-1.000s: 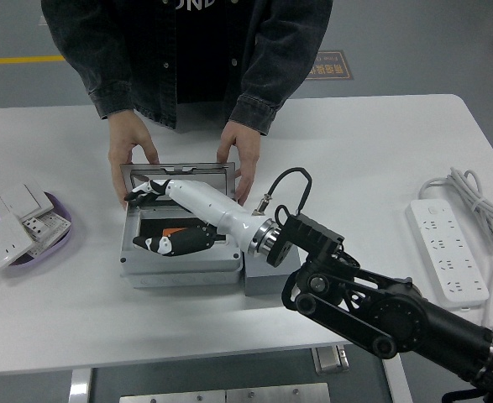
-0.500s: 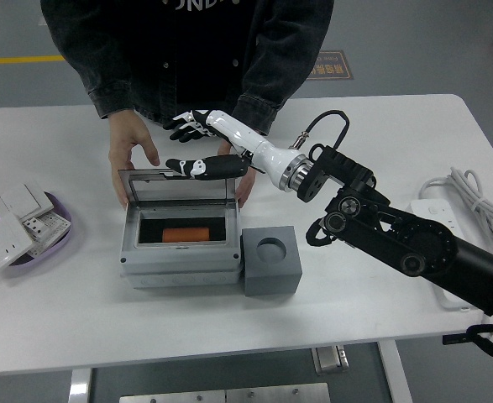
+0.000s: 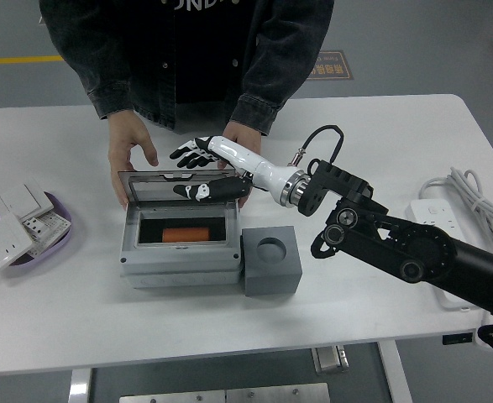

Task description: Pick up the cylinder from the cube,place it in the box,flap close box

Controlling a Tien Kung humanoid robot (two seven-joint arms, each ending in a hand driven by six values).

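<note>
Cylinder [image 3: 184,233] lies in the box [image 3: 179,257] — below the right hand [image 3: 206,172], fingers spread.

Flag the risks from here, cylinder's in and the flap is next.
1. The person's hands rest at the box's far corners, right by the raised flap; the right hand spread at the flap could strike or pinch them as it pushes.
2. A push on the flap could slide the box against the cube beside it.
3. The orange cylinder lies inside; whether it clears the closing flap cannot be told.
</note>
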